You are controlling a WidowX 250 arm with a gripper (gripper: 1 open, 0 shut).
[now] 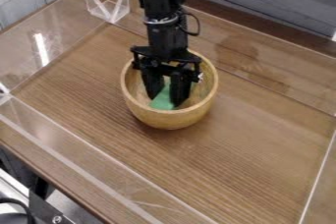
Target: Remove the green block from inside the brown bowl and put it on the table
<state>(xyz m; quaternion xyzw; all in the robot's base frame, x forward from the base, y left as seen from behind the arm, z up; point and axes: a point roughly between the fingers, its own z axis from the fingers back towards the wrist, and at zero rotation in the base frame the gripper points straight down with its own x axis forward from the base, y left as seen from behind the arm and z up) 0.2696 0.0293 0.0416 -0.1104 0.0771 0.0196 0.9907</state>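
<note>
The brown bowl [147,112] sits near the middle of the table [250,149]. Inside it the green block [160,100] leans at a tilt, its lower end toward the bowl's front left. My gripper [167,90] reaches down into the bowl from above, its black fingers [149,83] on either side of the block's upper part and shut on it. The fingers hide the block's top end.
Clear plastic walls [39,51] stand along the table's edges at left, front and right. A clear plastic stand [108,10] sits at the back left behind the arm. A grey plank wall runs behind the table.
</note>
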